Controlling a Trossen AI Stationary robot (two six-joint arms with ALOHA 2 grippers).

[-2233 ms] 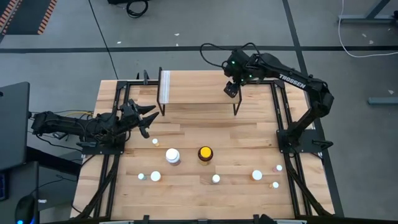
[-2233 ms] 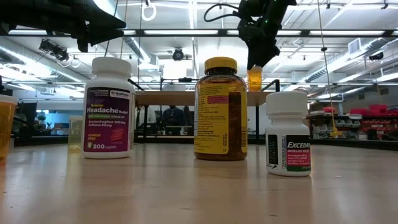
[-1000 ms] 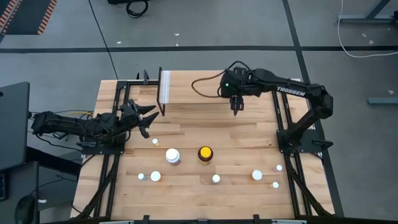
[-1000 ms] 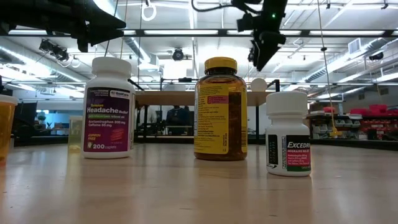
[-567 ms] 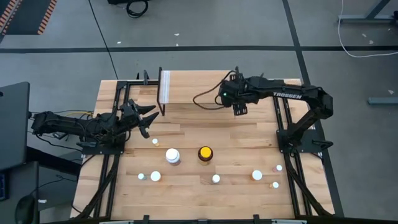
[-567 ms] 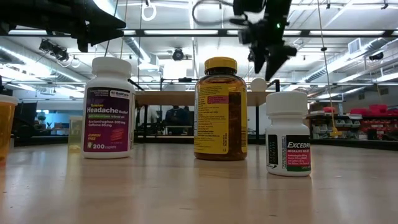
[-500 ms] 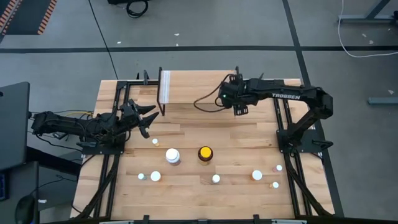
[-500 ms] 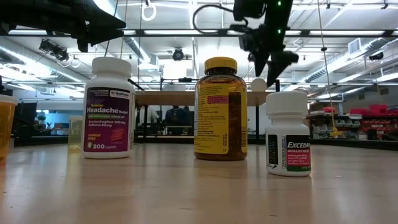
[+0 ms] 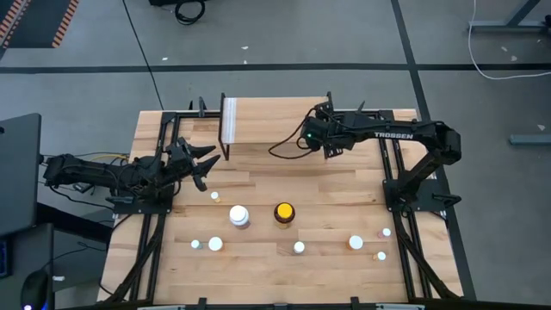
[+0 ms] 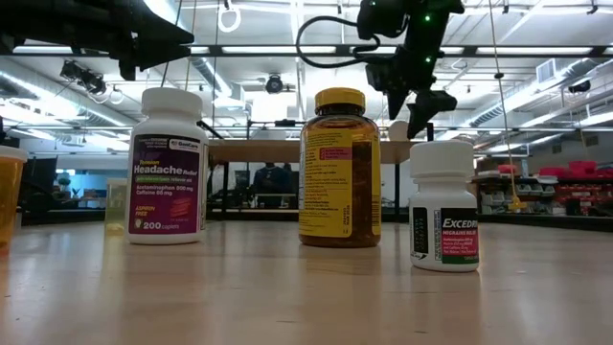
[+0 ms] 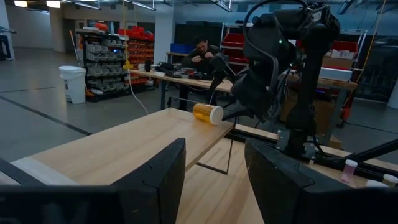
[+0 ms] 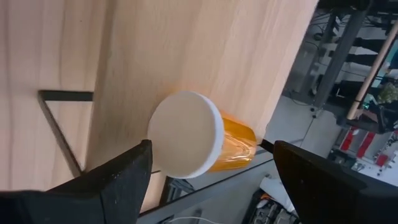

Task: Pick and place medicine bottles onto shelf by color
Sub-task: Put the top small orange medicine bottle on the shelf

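The left gripper (image 9: 200,165) waits at about 9 o'clock on the table, its fingers part-way open with nothing between them. On the tabletop (image 9: 258,189), toward 6 o'clock, stand the bottles not yet sorted: a white Headache bottle (image 10: 170,165), a dark amber bottle with a yellow cap (image 10: 339,169), an Excedrin bottle (image 10: 443,206) and several small ones. At 12 o'clock the shelf (image 9: 275,120) carries a single orange bottle with a white cap (image 12: 198,142), lying on its side at the end by 1 o'clock. The right gripper (image 9: 331,148) hangs just beside it, jaws spread wide and holding nothing. By my reckoning one bottle is placed, and nearly all the work remains.
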